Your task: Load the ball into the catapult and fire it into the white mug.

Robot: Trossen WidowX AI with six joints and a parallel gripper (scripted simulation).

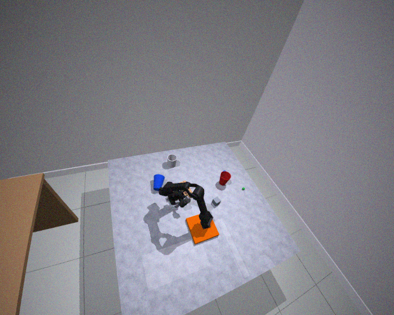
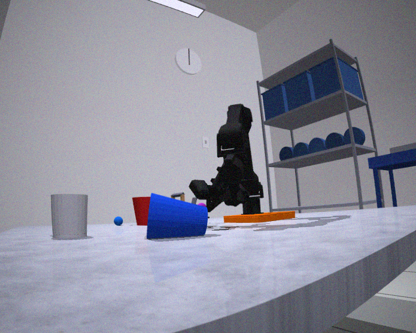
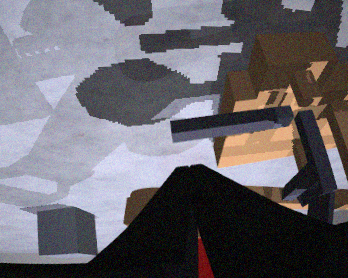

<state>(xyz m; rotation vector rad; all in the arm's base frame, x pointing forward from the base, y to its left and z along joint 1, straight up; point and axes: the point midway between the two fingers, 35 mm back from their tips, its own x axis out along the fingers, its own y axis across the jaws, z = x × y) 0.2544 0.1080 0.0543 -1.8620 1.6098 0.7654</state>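
The white mug [image 1: 172,163] [image 2: 69,216] stands upright at the table's far side. The wooden catapult [image 3: 284,47] [image 1: 190,191] [image 2: 181,197] is mostly hidden under the arm in the top view. In the wrist view its dark levers cross the frame, and its rounded wooden cup [image 3: 138,204] shows partly behind my fingers. The magenta ball [image 2: 202,204] just shows above the blue cup in the exterior view; in the wrist view it is hidden. My gripper [image 3: 189,178] [image 2: 209,208] is shut and empty, its tips in front of the catapult's cup in the wrist view.
A blue cup [image 1: 159,182] [image 2: 178,218] lies on its side near the arm. A red cup [image 1: 224,178] [image 2: 140,211], a small blue ball [image 2: 118,220], a green ball [image 1: 243,188] and a grey cube [image 1: 216,201] [image 3: 59,231] are around. The arm stands on an orange plate [image 1: 197,238] [image 2: 243,218].
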